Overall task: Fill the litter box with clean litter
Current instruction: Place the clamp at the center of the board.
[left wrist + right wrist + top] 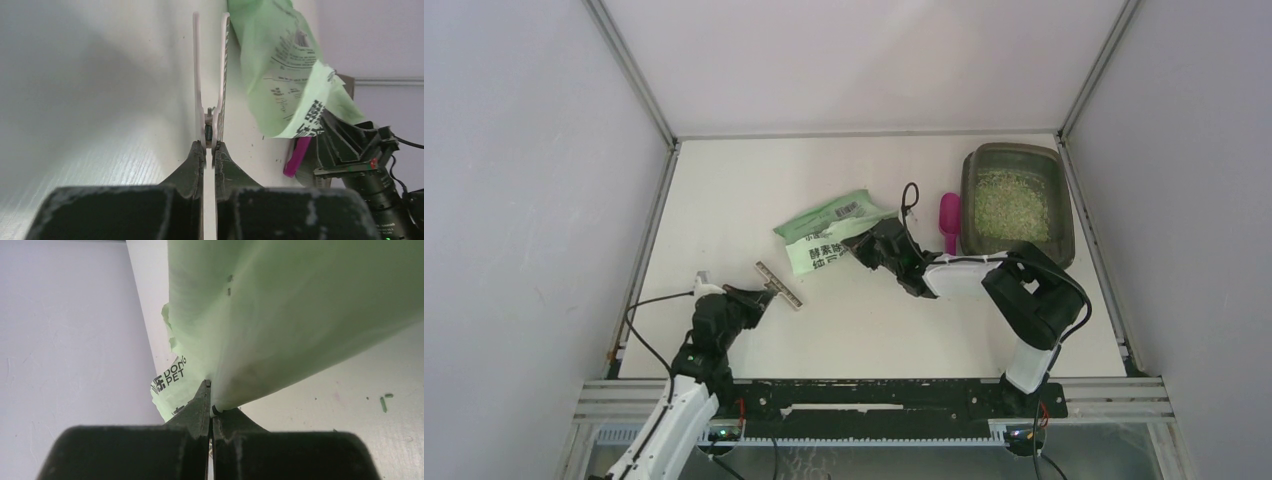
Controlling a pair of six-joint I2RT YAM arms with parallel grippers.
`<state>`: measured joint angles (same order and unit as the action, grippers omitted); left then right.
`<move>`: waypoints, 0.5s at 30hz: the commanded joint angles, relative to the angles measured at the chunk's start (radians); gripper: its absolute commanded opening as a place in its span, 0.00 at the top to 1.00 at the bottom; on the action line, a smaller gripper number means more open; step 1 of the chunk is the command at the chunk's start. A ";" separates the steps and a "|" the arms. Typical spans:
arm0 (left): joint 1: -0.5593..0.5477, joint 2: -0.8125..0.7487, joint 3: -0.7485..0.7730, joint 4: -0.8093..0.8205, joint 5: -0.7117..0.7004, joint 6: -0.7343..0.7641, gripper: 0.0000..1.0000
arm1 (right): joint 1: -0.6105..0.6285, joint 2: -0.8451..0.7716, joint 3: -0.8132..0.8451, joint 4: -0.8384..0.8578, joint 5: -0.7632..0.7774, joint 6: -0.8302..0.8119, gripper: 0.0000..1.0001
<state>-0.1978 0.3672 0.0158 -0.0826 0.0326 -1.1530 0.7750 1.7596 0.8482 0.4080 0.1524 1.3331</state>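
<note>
Litter box (1014,153) sits at the table's far-right corner with clean litter (1012,205) already spread inside, so pouring looks done. Right gripper (858,246) is pinched on the slack green bag (824,225) mid-table, and left gripper (759,296) is clamped on the bag clip (777,284). Next call, probably: bring those 2 together, clip squared to the bag mouth.

Soft, even light, faint shadows.
Overhead was sharp; the left gripper (210,148) blurred close up; the green bag (300,305) looked washed pale.

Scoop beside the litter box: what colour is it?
Magenta; the scoop shows best in the top external view.
</note>
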 commanded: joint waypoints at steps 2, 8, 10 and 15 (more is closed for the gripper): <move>0.008 0.032 -0.063 0.118 0.016 -0.025 0.96 | 0.009 -0.014 0.059 0.043 0.010 0.010 1.00; 0.008 -0.088 -0.097 0.120 0.010 -0.102 0.96 | 0.011 0.007 0.062 0.052 0.012 0.019 1.00; 0.007 -0.128 -0.109 0.118 0.004 -0.126 0.96 | 0.012 0.016 0.067 0.054 0.009 0.023 1.00; 0.008 -0.084 -0.117 0.157 0.010 -0.137 0.96 | 0.023 0.033 0.077 0.067 0.008 0.038 1.00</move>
<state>-0.1978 0.2493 0.0124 -0.0040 0.0360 -1.2579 0.7845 1.7847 0.8730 0.4015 0.1555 1.3457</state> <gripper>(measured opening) 0.062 0.007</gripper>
